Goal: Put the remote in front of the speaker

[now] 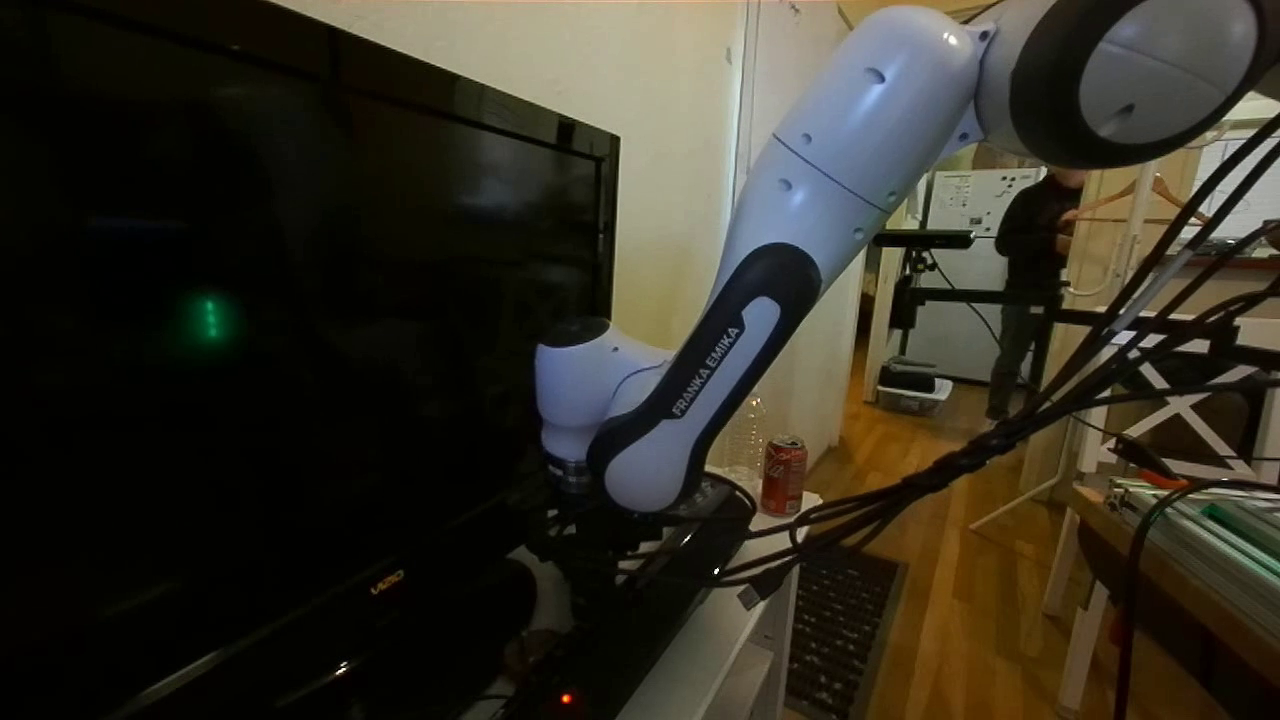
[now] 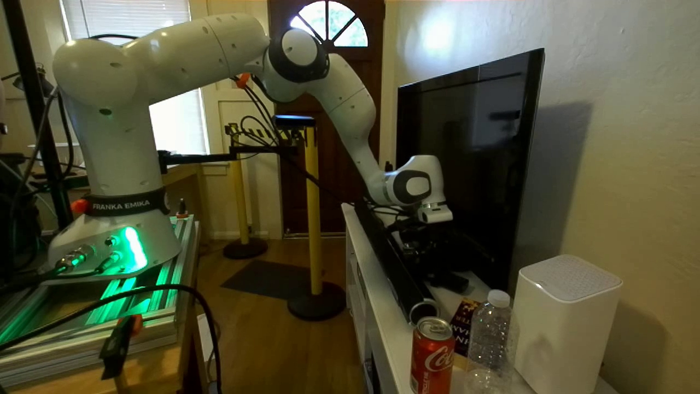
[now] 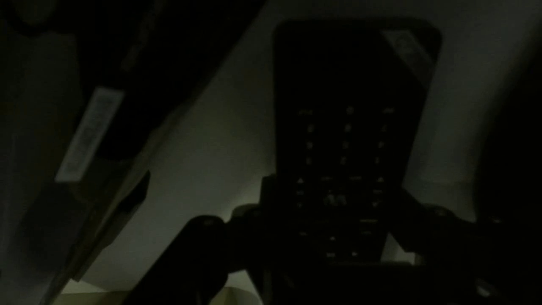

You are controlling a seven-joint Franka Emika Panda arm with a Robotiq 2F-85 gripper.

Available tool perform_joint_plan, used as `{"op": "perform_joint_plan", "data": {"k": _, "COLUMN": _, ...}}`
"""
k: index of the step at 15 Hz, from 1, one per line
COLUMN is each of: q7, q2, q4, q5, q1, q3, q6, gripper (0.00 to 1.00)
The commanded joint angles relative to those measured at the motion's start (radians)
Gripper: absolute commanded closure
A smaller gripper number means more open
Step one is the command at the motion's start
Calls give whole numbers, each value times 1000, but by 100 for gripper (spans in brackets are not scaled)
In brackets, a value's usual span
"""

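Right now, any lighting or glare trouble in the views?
Wrist view: very dark, remote and pincer nearly merging; in an exterior view, green glare on the TV; in an exterior view, door window near white, the TV's shadow on the wall.

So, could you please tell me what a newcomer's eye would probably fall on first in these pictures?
Probably the white Franka Emika arm, arching across an exterior view from its green-lit base towards the black Vizio TV. The red Coca-Cola can would likely come next, standing at the near end of the white TV stand, beside a clear bottle. The dark wrist view shows a black remote right of centre.
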Motion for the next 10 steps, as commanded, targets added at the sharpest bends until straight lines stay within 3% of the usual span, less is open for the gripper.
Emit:
{"op": "perform_joint_plan", "data": {"k": 1, "q7": 61, "q2": -19, "q4": 8, "q5": 19, "q1": 17, "q3": -28, "q6": -79, "gripper": 64}}
{"op": "perform_joint_plan", "data": {"k": 10, "q7": 392, "q2": -143, "q4": -77, "q5": 63, "q1": 6, "q3": -46, "q6": -161, "gripper": 64}}
